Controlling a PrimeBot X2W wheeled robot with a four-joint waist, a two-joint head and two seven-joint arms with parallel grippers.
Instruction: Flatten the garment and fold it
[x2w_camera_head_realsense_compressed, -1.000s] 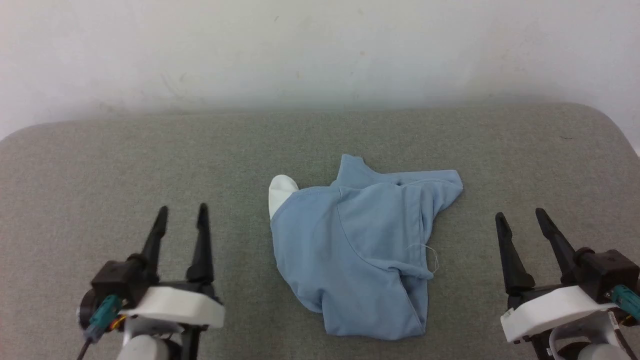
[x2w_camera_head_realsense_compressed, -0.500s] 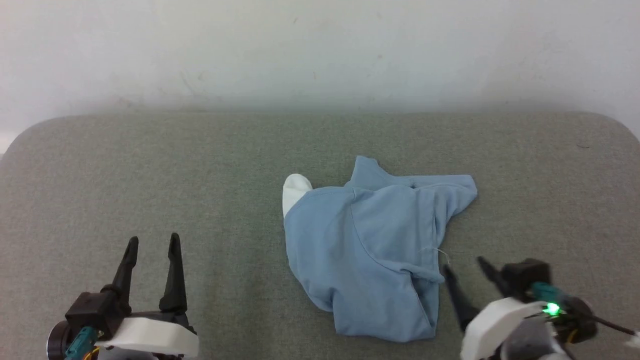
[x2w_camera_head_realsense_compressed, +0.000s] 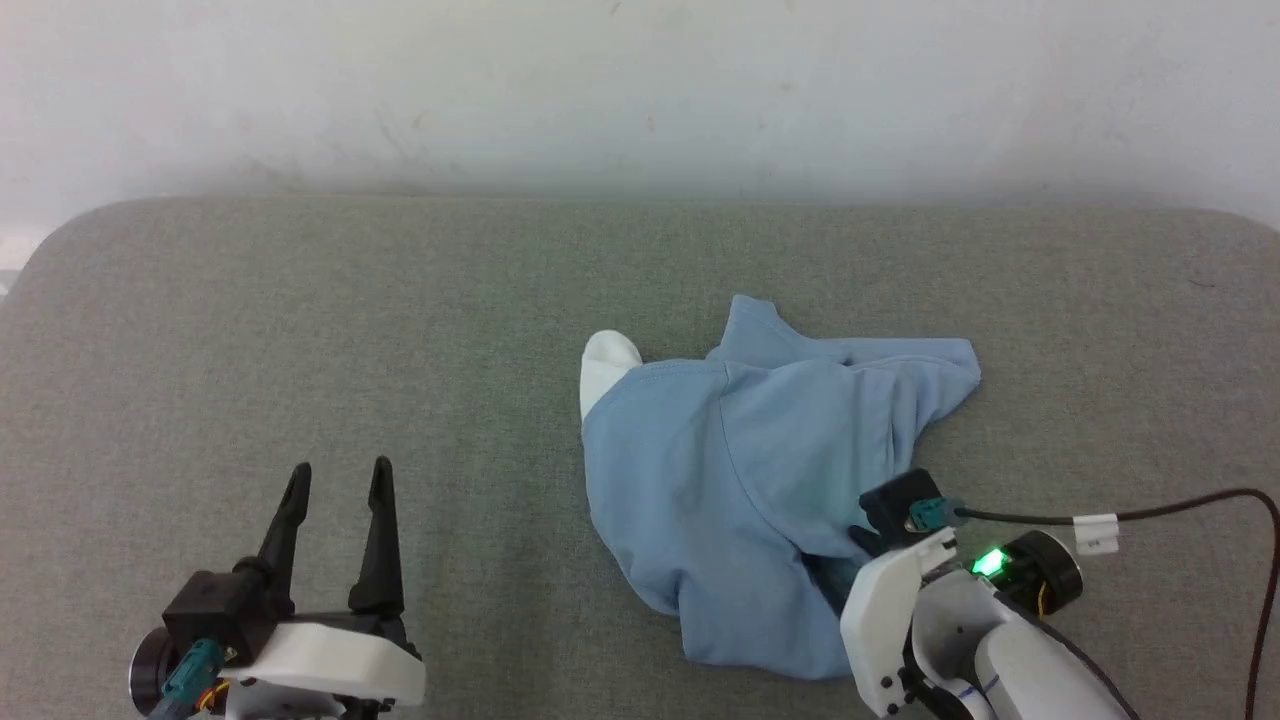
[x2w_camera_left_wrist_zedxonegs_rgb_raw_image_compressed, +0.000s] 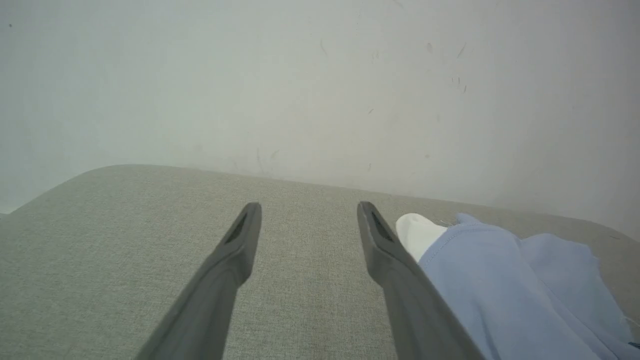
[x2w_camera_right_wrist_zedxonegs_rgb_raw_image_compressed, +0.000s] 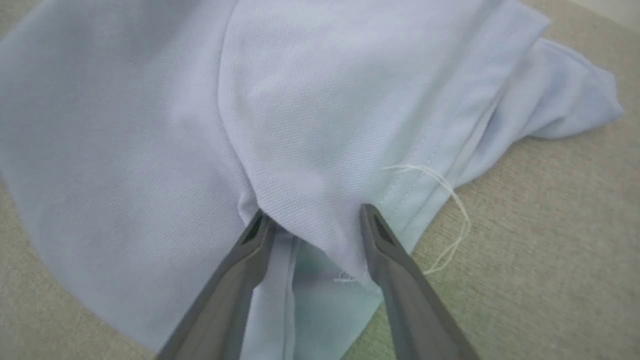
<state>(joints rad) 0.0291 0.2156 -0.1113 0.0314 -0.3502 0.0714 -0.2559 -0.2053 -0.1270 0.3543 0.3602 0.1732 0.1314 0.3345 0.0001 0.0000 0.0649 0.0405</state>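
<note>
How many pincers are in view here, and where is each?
2. The left pincer is open over the grey surface, apart from the garment. The right pincer is at the garment's near right edge, open astride a fold.

Grey fabric surface (x2w_camera_head_realsense_compressed: 300, 330), white wall (x2w_camera_head_realsense_compressed: 600, 80)

Light blue garment (x2w_camera_head_realsense_compressed: 740, 470) lies crumpled on the grey surface (x2w_camera_head_realsense_compressed: 300, 320), white tip (x2w_camera_head_realsense_compressed: 605, 365), perhaps collar, showing.

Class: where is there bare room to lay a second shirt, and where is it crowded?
Bare: the grey surface left of the polo shirt, beyond the left gripper; also the far strip along the wall. Crowded: around the right gripper.
</note>
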